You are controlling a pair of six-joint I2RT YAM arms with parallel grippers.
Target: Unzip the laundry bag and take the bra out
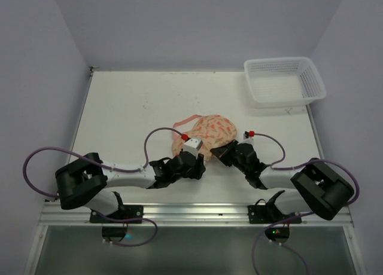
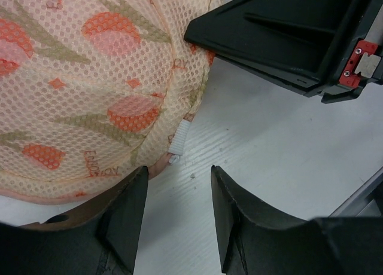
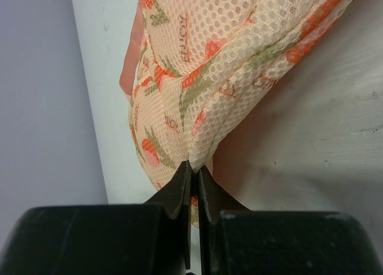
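Over on the top camera, the soft dome-shaped cream-peach mesh laundry bag (image 1: 209, 130) with orange print sat mid-way across the flat white table (image 1: 119, 107), right in front of both arms. The black left gripper (image 1: 201, 156) and black right gripper (image 1: 220, 150) crowded its near edge, and the white plastic lattice basket (image 1: 284, 81) was well apart in the far right corner. Jaw states were too small to tell from up there, tbh. The left wrist cam helped more: its fingers (image 2: 128, 215) stood apart with only bare table between them, holding nothing, just beside the bag's lower edge. A little white ribbed tab (image 2: 179, 137) poked out of the seam right ahead of them. My guess is that's the zip pull, but I'm not sure. The right wrist cam showed what neither other view did: the right jaws were pinched tight on a fold of the bag's mesh edge, which looked like anchoring to me. A strip of plain pink fabric (image 3: 127, 78) peeked past the bag's far side, trim or bra, couldn't tell. Progress-wise I'd call it early. No view showed an opened zip and nothing was pulled out, so the bra was presumably inside. Grabbing the pull, unzipping and fishing the garment out were all left to do.
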